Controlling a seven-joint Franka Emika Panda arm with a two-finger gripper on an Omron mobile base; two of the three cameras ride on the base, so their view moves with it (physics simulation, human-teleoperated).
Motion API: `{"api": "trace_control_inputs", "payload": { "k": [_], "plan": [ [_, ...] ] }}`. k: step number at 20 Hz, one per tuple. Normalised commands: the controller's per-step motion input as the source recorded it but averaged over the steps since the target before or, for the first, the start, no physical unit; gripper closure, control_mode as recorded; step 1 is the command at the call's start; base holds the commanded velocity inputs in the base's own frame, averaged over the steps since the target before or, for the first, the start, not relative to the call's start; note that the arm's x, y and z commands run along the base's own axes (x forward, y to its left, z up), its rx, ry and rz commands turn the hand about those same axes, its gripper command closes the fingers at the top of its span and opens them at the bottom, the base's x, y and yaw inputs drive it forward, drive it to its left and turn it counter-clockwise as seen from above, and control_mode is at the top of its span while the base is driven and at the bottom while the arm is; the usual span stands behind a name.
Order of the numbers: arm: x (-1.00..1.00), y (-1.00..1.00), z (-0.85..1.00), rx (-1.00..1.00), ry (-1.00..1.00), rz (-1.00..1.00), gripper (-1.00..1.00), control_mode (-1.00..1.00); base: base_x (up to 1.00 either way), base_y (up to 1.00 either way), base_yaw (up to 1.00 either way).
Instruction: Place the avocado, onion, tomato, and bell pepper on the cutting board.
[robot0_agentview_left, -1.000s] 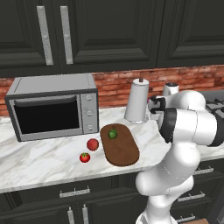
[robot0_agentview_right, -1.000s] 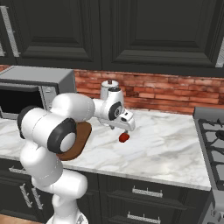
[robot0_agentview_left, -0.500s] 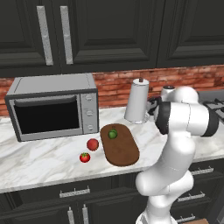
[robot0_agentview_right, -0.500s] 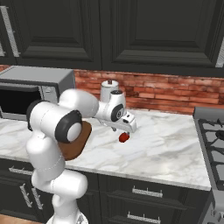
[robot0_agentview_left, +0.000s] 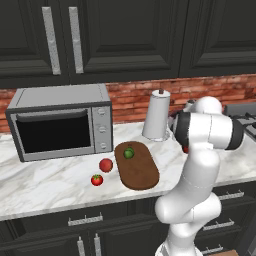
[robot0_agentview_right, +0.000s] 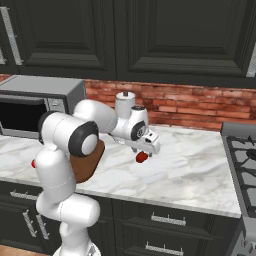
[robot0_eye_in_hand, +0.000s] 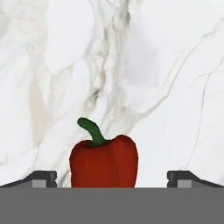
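Taking the board (robot0_agentview_left: 137, 166) as landmark: on the marble counter (robot0_agentview_left: 45, 182) left of it lie a tomato (robot0_agentview_left: 97, 180) and a red ball (robot0_agentview_left: 105, 165), likely the onion, both awaiting transfer. The avocado (robot0_agentview_left: 129, 153) sits on the board's far end. Right of the board, the gripper (robot0_agentview_right: 145, 151) hangs over the red pepper (robot0_eye_in_hand: 104, 161), jaws wide, straddling it, apparently for a grasp.

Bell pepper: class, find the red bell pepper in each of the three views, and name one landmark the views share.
Left base view: bell pepper, mostly hidden behind the arm.
Right base view: under the gripper.
Hand view: bottom centre, between the fingertips.
Shared landmark: marble counter.
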Motion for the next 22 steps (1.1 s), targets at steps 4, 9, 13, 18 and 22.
{"api": "trace_control_inputs", "payload": {
  "k": [4, 9, 13, 18, 22],
  "plan": [
    [-0.01, 0.00, -0.23, 0.00, 0.04, -0.01, -1.00, -1.00, 0.00, 0.00, 0.00],
    [0.00, 0.13, -0.15, 0.00, 0.01, 0.00, -1.00, -1.00, 0.00, 0.00, 0.00],
    [0.00, 0.02, -0.04, 0.00, 0.00, 0.00, -1.00, -1.00, 0.00, 0.00, 0.00],
    [-0.15, -0.01, -0.13, 0.01, 0.00, 0.00, -1.00, -1.00, 0.00, 0.00, 0.00],
    [0.00, 0.14, -0.20, 0.00, 0.01, 0.00, 1.00, -1.00, 0.00, 0.00, 0.00]
  ]
}}
